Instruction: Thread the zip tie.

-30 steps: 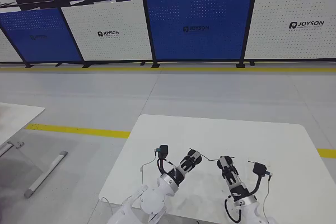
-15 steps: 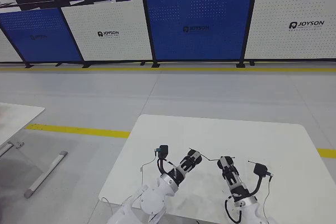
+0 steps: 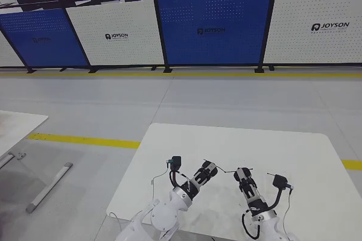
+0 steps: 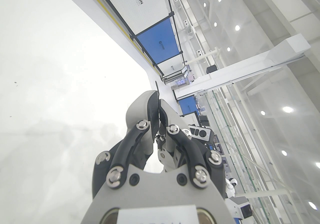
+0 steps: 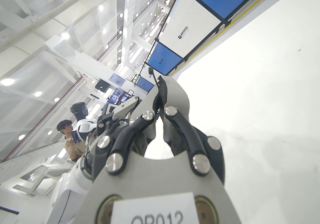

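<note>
A thin black zip tie (image 3: 225,170) spans the small gap between my two grippers, well above the white table (image 3: 259,144). My left gripper (image 3: 210,169) is shut on one end. In the left wrist view a short black strip of the tie (image 4: 156,87) sticks out past the closed left gripper (image 4: 158,100). My right gripper (image 3: 240,175) sits close beside the left one, tips nearly facing it. In the right wrist view the right gripper (image 5: 160,85) is shut on the tie, whose small square head (image 5: 150,71) pokes out beyond the tips.
The table's front-left edge (image 3: 123,181) lies near the left arm. Bare tabletop stretches behind and to the right of the grippers. A second white table (image 3: 12,126) stands far left across the floor. Blue and white panels (image 3: 211,30) line the back.
</note>
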Tool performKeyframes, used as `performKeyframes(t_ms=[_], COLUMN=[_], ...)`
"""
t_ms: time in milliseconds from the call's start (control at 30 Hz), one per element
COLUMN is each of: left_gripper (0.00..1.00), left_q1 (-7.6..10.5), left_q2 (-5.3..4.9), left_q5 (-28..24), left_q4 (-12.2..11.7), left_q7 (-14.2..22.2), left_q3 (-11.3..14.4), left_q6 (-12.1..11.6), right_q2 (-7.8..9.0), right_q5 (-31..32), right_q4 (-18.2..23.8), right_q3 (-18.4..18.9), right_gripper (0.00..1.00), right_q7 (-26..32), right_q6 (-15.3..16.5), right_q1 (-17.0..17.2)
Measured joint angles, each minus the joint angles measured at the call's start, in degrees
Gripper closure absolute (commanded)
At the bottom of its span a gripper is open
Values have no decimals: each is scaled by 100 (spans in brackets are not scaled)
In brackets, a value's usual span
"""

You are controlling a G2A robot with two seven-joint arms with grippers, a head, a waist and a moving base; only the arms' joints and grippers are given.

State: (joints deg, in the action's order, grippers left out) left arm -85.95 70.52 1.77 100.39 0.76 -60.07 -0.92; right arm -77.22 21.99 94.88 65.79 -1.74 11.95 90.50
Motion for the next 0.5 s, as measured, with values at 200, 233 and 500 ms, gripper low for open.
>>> performKeyframes(t_ms=[200, 233, 500], left_gripper=[100, 100, 100], left_q1=[0, 0, 0], left_q2=[0, 0, 0], left_q5=[0, 0, 0], left_q4=[0, 0, 0], left_q7=[0, 0, 0], left_q3=[0, 0, 0], left_q6=[0, 0, 0], right_q2=[-9, -11, -13], right_q5=[6, 6, -46], right_q4=[-39, -49, -50], right_q3=[-23, -27, -1], right_gripper=[100, 100, 100], right_q7=[22, 22, 7], right_q6=[-47, -51, 27], right_q1=[-38, -46, -21])
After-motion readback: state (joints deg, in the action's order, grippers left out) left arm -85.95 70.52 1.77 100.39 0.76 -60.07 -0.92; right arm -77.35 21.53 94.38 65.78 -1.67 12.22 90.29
